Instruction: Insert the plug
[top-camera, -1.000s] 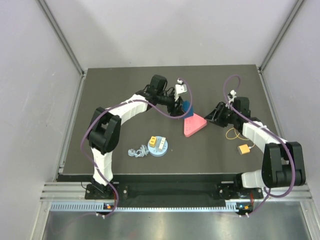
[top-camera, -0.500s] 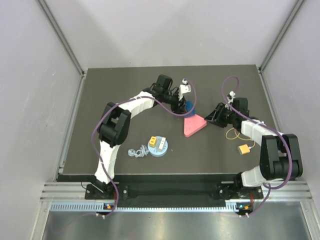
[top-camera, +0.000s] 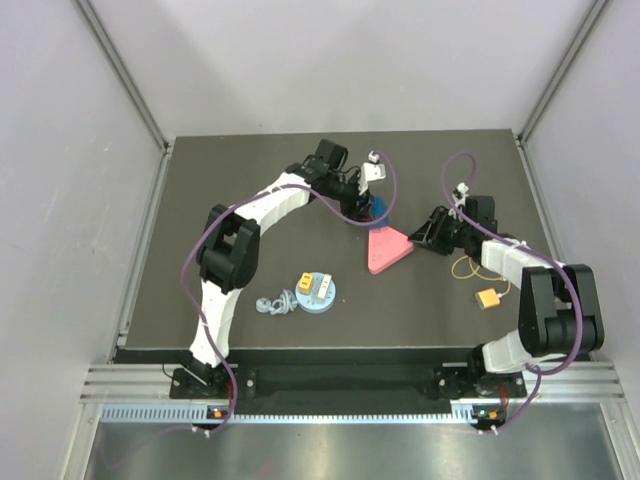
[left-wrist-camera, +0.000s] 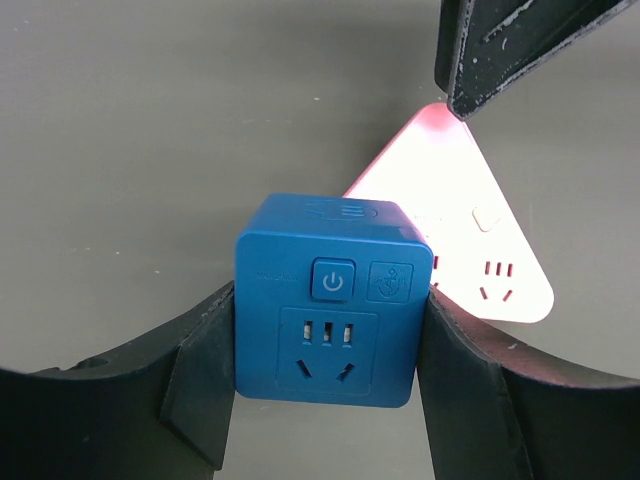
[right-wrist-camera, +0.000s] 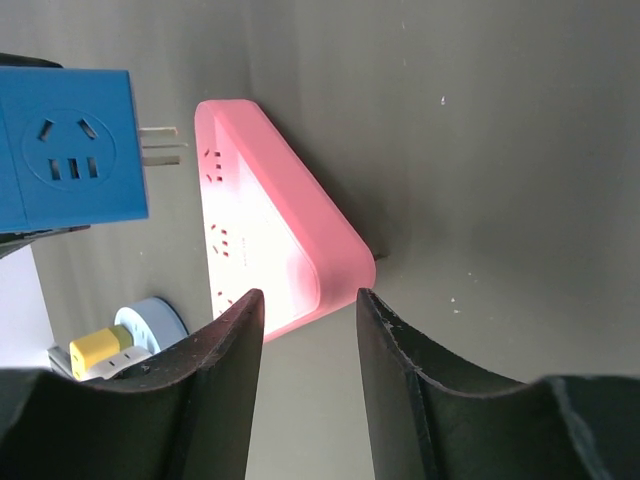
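Observation:
My left gripper (top-camera: 372, 207) is shut on a blue cube plug adapter (top-camera: 377, 210), its fingers pressing the cube's two sides (left-wrist-camera: 330, 300). The cube hangs just above the far corner of the pink triangular power strip (top-camera: 388, 249), which lies flat on the table. In the right wrist view the cube (right-wrist-camera: 65, 150) shows metal prongs (right-wrist-camera: 158, 145) pointing toward the strip (right-wrist-camera: 270, 220), apart from it. My right gripper (top-camera: 425, 236) is open and empty, with its jaws just short of the strip's right corner (right-wrist-camera: 307, 300).
A round blue socket disc (top-camera: 316, 290) with a yellow and a white plug on it sits near the front. A grey coiled cable (top-camera: 275, 303) lies beside it. A yellow plug (top-camera: 488, 298) with a thin yellow cable (top-camera: 462, 265) lies at the right.
My left arm has swung its elbow toward the back and shifted the blue cube slightly, keeping it over the strip's far corner. The right gripper has hardly moved.

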